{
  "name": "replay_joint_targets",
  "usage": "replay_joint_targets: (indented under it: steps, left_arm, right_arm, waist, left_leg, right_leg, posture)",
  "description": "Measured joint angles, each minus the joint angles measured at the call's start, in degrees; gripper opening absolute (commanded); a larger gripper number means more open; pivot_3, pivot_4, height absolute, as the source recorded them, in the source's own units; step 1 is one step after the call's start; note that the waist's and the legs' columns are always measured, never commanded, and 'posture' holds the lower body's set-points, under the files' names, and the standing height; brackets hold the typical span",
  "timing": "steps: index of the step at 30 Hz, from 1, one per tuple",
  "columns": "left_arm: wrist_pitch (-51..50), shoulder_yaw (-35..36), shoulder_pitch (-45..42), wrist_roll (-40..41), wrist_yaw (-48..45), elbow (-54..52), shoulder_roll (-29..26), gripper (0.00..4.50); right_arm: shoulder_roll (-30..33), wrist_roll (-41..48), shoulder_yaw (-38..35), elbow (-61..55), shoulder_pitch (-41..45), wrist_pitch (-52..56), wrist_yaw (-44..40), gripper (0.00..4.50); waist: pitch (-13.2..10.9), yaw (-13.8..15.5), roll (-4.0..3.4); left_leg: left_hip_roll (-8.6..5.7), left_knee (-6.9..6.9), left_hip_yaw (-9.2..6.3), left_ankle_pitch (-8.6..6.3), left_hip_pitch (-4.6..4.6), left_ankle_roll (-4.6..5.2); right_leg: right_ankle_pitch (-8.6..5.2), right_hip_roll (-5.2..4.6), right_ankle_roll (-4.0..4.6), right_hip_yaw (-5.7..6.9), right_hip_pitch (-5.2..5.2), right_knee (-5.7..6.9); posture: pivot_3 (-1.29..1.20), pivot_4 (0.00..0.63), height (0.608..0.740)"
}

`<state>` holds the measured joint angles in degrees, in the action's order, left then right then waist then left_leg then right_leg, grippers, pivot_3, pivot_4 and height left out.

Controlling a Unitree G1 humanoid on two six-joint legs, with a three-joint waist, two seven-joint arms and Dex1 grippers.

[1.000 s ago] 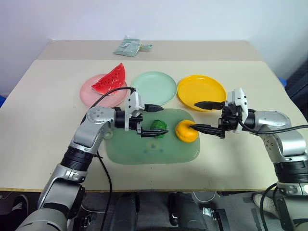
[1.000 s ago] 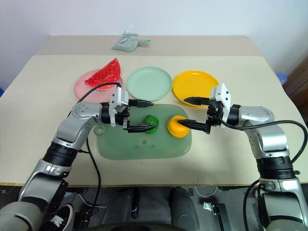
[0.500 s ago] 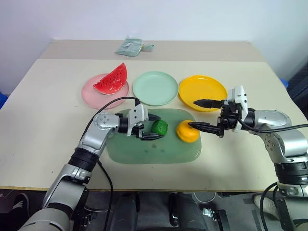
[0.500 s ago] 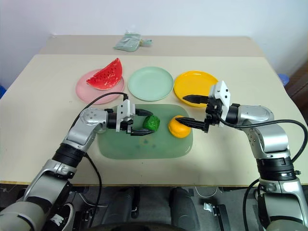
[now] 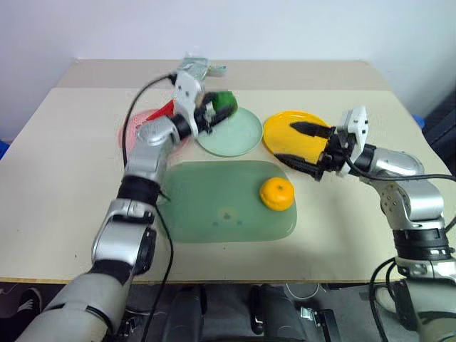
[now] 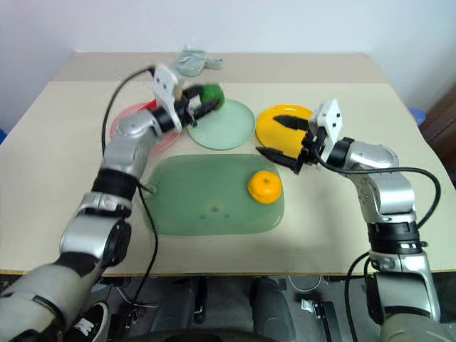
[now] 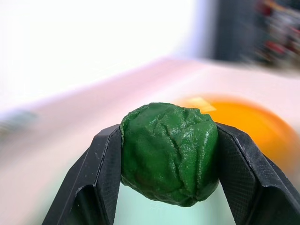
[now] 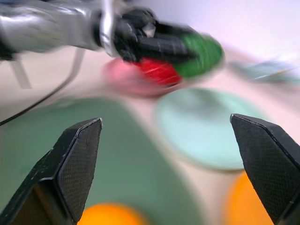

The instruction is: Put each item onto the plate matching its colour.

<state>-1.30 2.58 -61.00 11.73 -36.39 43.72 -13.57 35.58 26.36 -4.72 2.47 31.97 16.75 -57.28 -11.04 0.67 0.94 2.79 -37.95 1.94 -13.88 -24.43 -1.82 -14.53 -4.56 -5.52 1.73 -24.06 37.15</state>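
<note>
My left gripper (image 5: 219, 107) is shut on the bumpy dark-green ball (image 7: 168, 152) and holds it in the air over the far left rim of the mint green plate (image 5: 235, 135). Behind my left arm, the red watermelon wedge (image 5: 165, 110) lies on the pink plate (image 5: 132, 128), both partly hidden. The orange-yellow mandarin (image 5: 276, 194) rests on the right part of the translucent green mat (image 5: 206, 206). Above the near edge of the yellow-orange plate (image 5: 281, 127), my right gripper (image 5: 299, 144) stands open and empty, a little beyond the mandarin.
A pale green packet (image 6: 191, 60) lies at the far edge of the beige table (image 5: 64, 178), just behind my left wrist. Black cables hang from both arms. The table runs bare to the left and right of the mat.
My left gripper closed on the green ball, lifted it off the mat and swung it away and up to the mint plate. My right gripper rose off the mandarin's side toward the yellow plate.
</note>
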Motion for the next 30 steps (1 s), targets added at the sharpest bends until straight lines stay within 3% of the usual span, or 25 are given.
replay_joint_targets:
  steps: [3,4,7,14,19,25,27,30]
  left_arm:
    - [2.88,1.59,-2.74,-0.37,3.12,11.38,1.58,2.41]
    - [3.85,1.52,-3.51,-1.20,4.10,15.70,2.00,3.33]
    - [5.41,1.55,-5.00,-2.49,5.73,22.91,3.03,4.47]
    - [8.06,2.49,-7.03,-2.22,-0.10,23.44,3.48,4.47]
    - [1.76,2.62,-1.53,3.27,-16.55,5.59,-0.60,4.47]
    - [-18.50,1.57,15.71,16.50,-33.36,-26.47,-13.76,4.47]
    - [-27.54,1.51,21.05,21.46,-37.23,-35.46,-20.50,4.47]
    - [-33.59,1.67,27.74,25.37,-40.19,-44.36,-25.96,4.47]
  right_arm:
    - [-0.83,-0.86,0.85,0.47,-0.12,-0.68,-0.10,4.50]
    - [-0.84,-0.87,1.19,0.47,-0.14,-0.70,-0.36,4.50]
    - [-0.79,-0.84,1.23,0.42,-0.25,-0.70,-0.70,4.50]
    - [0.31,0.27,1.07,-1.52,-3.28,1.49,-1.89,4.50]
    - [2.79,1.47,1.26,-4.65,-6.32,3.03,-5.04,4.50]
    - [6.06,1.52,2.84,-5.49,-8.37,4.87,-10.01,4.50]
    - [6.05,0.81,3.53,-5.40,-8.26,4.37,-10.33,4.50]
    - [5.28,-0.39,4.80,-5.05,-7.61,4.16,-9.81,4.50]
  waist:
    - [0.00,0.10,0.00]
    - [-0.01,0.13,0.01]
    - [-0.02,0.10,0.03]
    - [-0.02,0.03,0.03]
    - [-0.01,-0.35,0.00]
    - [-0.01,-1.45,-0.02]
    - [-0.01,-1.70,-0.03]
    - [0.00,-1.06,-0.04]
  left_leg:
    - [-0.02,0.00,0.06,-0.01,-0.04,0.01]
    - [-0.02,-0.02,0.07,-0.01,-0.05,0.01]
    - [-0.03,-0.04,0.07,-0.01,-0.06,0.01]
    - [-0.02,-0.03,0.07,0.00,-0.05,0.01]
    - [0.00,0.01,0.08,0.00,-0.02,0.00]
    - [0.04,0.00,0.06,0.00,-0.01,-0.01]
    - [0.05,0.02,0.04,0.00,0.02,0.00]
    - [0.04,-0.02,0.03,0.00,0.02,0.00]
  right_leg:
    - [0.00,-0.03,-0.01,0.00,0.00,-0.05]
    - [0.00,-0.03,-0.02,0.01,-0.01,-0.06]
    - [0.01,-0.04,-0.04,0.01,-0.01,-0.05]
    - [0.01,-0.03,-0.03,0.01,-0.02,-0.04]
    - [0.00,-0.02,-0.02,-0.02,-0.02,0.00]
    - [0.00,-0.01,-0.02,-0.06,-0.04,0.04]
    - [0.00,-0.01,-0.01,-0.09,-0.04,0.05]
    - [-0.01,-0.04,-0.01,-0.07,0.02,0.05]
  posture:
    - [0.00,0.150,0.740]
    - [0.00,0.150,0.740]
    - [0.00,0.150,0.740]
    - [0.00,0.150,0.740]
    - [0.00,0.150,0.740]
    - [0.00,0.150,0.740]
    - [0.00,0.150,0.740]
    - [0.00,0.150,0.740]
